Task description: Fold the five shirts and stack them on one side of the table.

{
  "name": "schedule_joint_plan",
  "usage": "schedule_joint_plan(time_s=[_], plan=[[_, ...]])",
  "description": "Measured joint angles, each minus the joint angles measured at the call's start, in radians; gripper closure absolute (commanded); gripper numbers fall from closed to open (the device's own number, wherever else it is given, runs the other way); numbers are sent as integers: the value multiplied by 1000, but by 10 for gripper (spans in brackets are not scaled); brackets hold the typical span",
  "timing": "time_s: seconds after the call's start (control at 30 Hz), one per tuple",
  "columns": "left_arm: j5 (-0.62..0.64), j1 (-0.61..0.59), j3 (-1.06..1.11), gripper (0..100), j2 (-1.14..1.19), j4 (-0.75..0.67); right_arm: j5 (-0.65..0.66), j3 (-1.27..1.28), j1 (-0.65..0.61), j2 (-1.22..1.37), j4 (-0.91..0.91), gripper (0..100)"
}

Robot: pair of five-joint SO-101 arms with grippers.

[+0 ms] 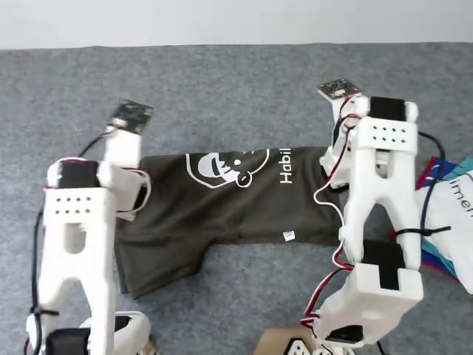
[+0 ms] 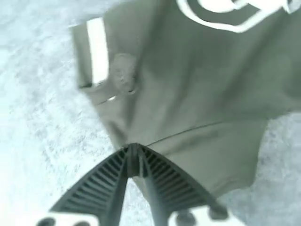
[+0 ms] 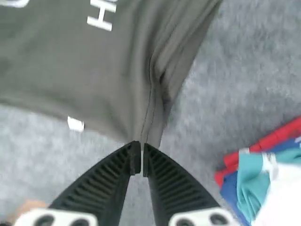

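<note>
The dark olive shirt (image 1: 222,203) lies on the grey felt table (image 1: 222,81) between the two arms, wrinkled, with a white round logo and white lettering running up to its far edge. Its long axis runs across the table from one arm to the other. The lettering's tops face the left arm, so the collar end points that way, and one sleeve sticks out toward the near side there. The left gripper (image 2: 134,155) has its fingers pressed together above the fabric, holding nothing. The right gripper (image 3: 141,150) is likewise shut and empty above the opposite end of the shirt. Beside it lies a stack of coloured shirts (image 3: 254,174) in red, blue, teal and white.
</note>
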Motion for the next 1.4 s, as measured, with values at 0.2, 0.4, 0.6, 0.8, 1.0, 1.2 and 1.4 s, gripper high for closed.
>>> schedule_joint_plan(time_s=[0.2,0.4,0.6,0.8,1.0,1.2,1.4], plan=[[21,-52,-18,996,-64,41,-41,14,-31,160,-189,988],[21,-54,-46,996,-71,87,-43,14,-35,227,-344,987],[21,-54,-46,996,-71,87,-12,14,-35,288,-459,987],[21,-54,-46,996,-71,87,46,14,-23,344,-552,987],[21,-54,-46,996,-71,87,72,-18,14,348,-566,987],[21,-54,-46,996,-71,87,72,-135,23,350,-384,988],[21,-54,-46,996,-71,87,74,-258,23,350,-130,988]])
